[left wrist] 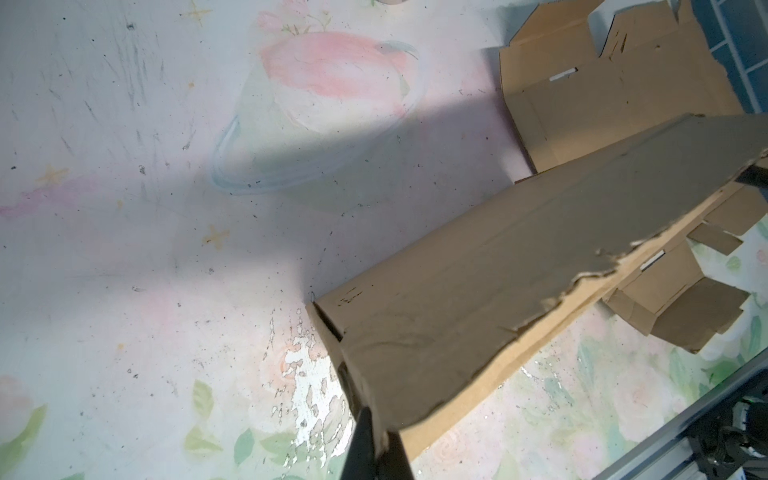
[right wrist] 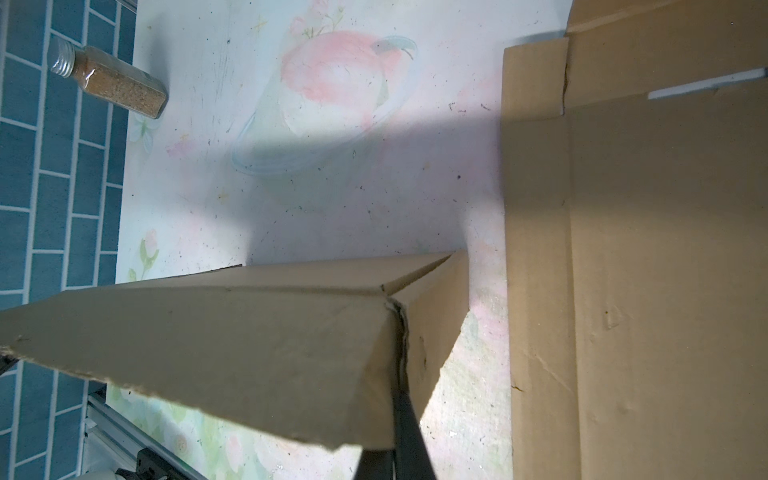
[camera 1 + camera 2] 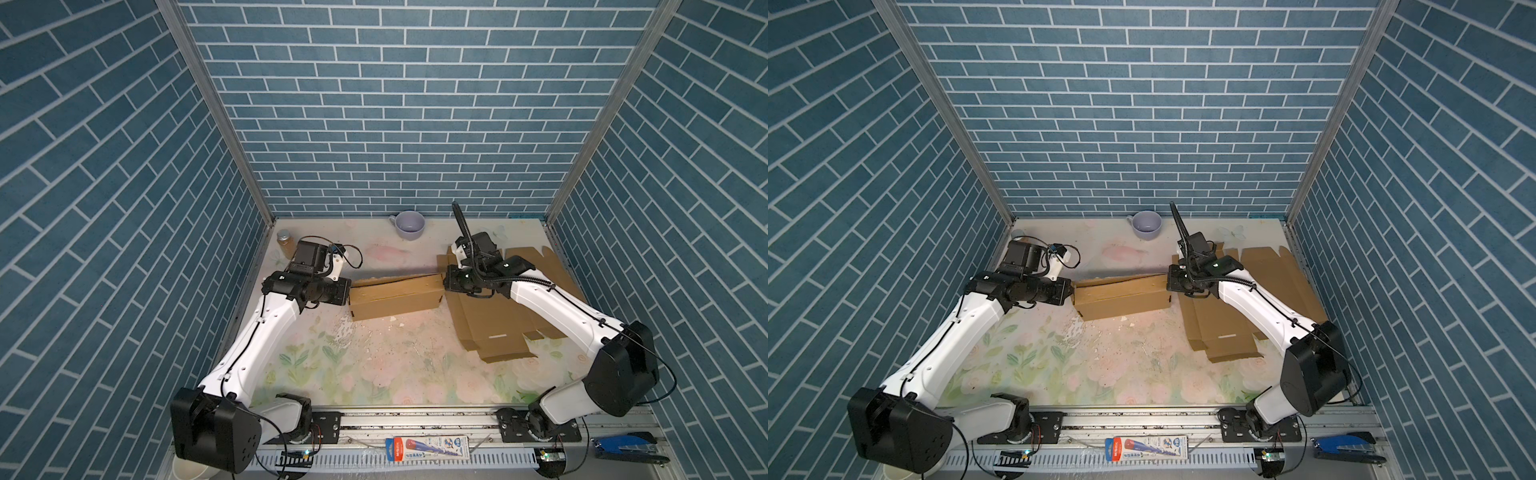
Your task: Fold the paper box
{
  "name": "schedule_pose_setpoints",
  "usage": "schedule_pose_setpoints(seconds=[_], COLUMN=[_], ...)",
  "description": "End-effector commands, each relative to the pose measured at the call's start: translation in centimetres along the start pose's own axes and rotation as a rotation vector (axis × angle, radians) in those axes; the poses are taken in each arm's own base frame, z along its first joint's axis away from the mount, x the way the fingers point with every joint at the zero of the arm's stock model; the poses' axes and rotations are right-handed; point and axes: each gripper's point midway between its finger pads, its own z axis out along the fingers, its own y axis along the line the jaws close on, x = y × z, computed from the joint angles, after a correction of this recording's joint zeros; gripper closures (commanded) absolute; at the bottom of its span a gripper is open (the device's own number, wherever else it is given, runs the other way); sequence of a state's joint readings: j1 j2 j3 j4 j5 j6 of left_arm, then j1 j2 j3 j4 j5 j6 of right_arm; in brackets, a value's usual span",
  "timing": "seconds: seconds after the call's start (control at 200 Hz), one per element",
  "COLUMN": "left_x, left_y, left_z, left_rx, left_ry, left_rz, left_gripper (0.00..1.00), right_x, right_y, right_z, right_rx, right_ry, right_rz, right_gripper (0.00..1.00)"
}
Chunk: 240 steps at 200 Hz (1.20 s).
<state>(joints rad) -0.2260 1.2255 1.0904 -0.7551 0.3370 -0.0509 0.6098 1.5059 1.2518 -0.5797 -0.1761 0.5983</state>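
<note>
Front rail (image 3: 415, 422) runs along the bottom of both top views. Blister pack (image 3: 428, 448) lies just below it at centre and a blue stapler (image 3: 627, 444) sits at lower right. Floral table (image 3: 374, 365) lies behind the rail, scuffed, with its print flaking near the middle.

Paper box (image 3: 395, 297) sits on the table at mid-frame. It is a long brown cardboard piece, partly folded, with the long walls raised and a ragged top edge. It spans the gap between the two tools.

Left tool (image 3: 347, 291) is at the box's left end, clenched on the cardboard. The left wrist view shows dark fingers (image 1: 361, 440) pinching the end of the wall. Right tool (image 3: 443, 282) is at the box's right end, also clenched on cardboard. The right wrist view shows a dark finger (image 2: 409, 432) pressed along the corner seam, with the wall between the jaws.

Flat cardboard sheets (image 3: 494, 328) are spread at right of frame under the right arm. They lie just beside the box's right end; cannot tell if they touch. Lilac mug (image 3: 409, 224) stands with its opening up by the back wall, upper centre of the table. Jar of brown granules (image 3: 285, 242) stands in the back left corner, partly hidden by the left arm.
</note>
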Motion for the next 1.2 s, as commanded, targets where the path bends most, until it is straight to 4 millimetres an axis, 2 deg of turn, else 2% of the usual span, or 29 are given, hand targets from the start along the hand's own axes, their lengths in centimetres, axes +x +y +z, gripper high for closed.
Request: schedule_pose_setpoints(seconds=[0.0,0.355,0.535,0.615,0.71,0.825,0.945,1.085,1.195], left_x=[1.4,2.4,3.8,4.2,4.4,4.3,4.3,4.2,4.1], left_y=[-0.7,0.7,1.1,1.3,1.5,1.5,1.5,1.4,1.3], left_z=[1.4,3.2,4.1,4.1,4.0,3.9,3.9,4.0,4.0], left_rx=[0.059,0.014,0.007,-0.005,-0.016,-0.017,-0.018,-0.012,-0.011], left_ry=[0.048,0.025,0.040,0.053,0.060,0.059,0.064,0.064,0.066], left_rz=[-0.037,-0.105,-0.129,-0.118,-0.108,-0.093,-0.086,-0.084,-0.080], left_gripper=[1.00,1.00,1.00,1.00,1.00,1.00,1.00,1.00,1.00], right_x=[3.2,3.2,3.4,3.1,1.7,0.0,-0.5,-0.9,-1.6], right_y=[-1.9,-1.9,-1.8,-1.7,-0.9,0.1,0.3,-0.7,0.9], right_z=[1.5,1.7,1.8,1.2,-0.2,-2.4,-4.7,-6.4,-6.7], right_rx=[0.069,0.064,0.059,0.056,0.014,-0.053,-0.070,0.021,0.085], right_ry=[0.123,0.124,0.130,0.126,0.097,0.076,0.083,0.092,0.026], right_rz=[0.062,0.071,0.071,0.048,-0.008,-0.093,-0.214,-0.405,-0.676], right_gripper=[1.00,1.00,1.00,1.00,1.00,0.78,0.59,0.42,0.33])
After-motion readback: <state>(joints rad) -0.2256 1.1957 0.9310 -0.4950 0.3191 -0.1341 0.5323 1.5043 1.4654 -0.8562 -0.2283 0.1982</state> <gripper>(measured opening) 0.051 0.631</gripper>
